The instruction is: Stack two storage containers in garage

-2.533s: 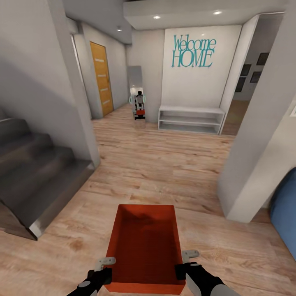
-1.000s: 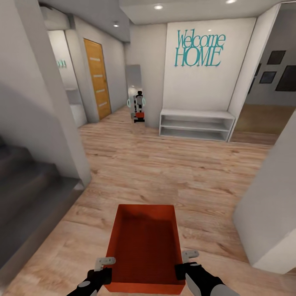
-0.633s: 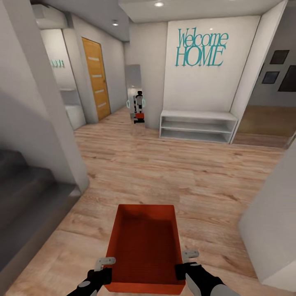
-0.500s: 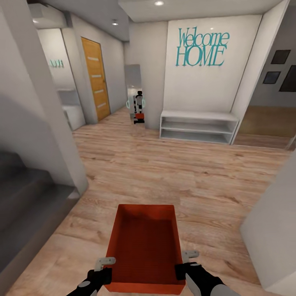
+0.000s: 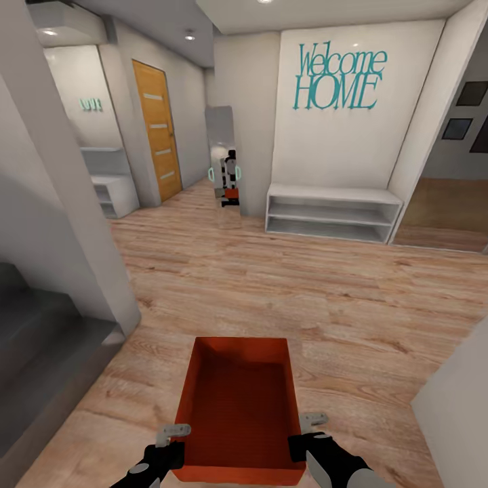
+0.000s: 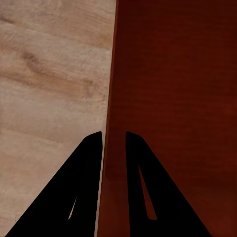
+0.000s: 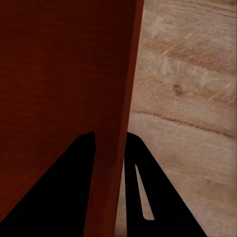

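Red-orange plastic, the bin (image 5: 238,407) sits at six o'clock in the head view, carried above the wood floor (image 5: 305,285). The left gripper (image 5: 175,442) pinches its seven-o'clock wall, the right gripper (image 5: 302,434) its five-o'clock wall. An orange door (image 5: 157,129) stands at eleven o'clock, a white shelf (image 5: 332,213) at two.

Left wrist view: gripper (image 6: 114,136) closed across the bin (image 6: 173,98) wall.

Right wrist view: gripper (image 7: 110,134) likewise clamps the bin (image 7: 64,74) wall.
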You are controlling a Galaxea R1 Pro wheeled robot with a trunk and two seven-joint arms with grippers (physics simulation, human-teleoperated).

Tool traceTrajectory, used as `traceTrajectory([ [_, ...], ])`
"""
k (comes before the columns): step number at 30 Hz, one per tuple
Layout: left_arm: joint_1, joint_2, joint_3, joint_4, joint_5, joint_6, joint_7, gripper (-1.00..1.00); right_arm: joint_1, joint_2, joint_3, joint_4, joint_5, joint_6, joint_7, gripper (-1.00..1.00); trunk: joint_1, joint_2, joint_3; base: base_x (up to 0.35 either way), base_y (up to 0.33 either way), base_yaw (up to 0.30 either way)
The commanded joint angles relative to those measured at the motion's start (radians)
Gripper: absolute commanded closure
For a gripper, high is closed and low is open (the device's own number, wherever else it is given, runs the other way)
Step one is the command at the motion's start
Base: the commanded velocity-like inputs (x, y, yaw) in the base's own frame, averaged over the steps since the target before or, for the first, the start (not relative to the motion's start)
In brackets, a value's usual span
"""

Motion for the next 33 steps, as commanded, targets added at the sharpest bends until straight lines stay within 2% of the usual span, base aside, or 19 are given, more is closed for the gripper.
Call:
traceTrajectory([
  [1,-0.001,0.001,-0.001,0.001,0.008,-0.004,0.008,1.00,0.000,-0.009,0.001,-0.003,0.021,0.008,-0.009,1.00,0.001,0.000,0.000,0.343,0.000,0.062],
  [9,-0.001,0.001,-0.001,0.001,0.008,-0.004,0.008,1.00,0.000,-0.009,0.000,-0.003,0.021,0.008,-0.009,1.00,0.001,0.000,0.007,0.343,0.000,0.039],
  [33,-0.001,0.001,-0.001,0.001,0.008,-0.005,0.008,1.00,0.000,-0.009,0.001,-0.003,0.021,0.008,-0.009,1.00,0.001,0.000,0.007,0.343,0.000,0.001],
])
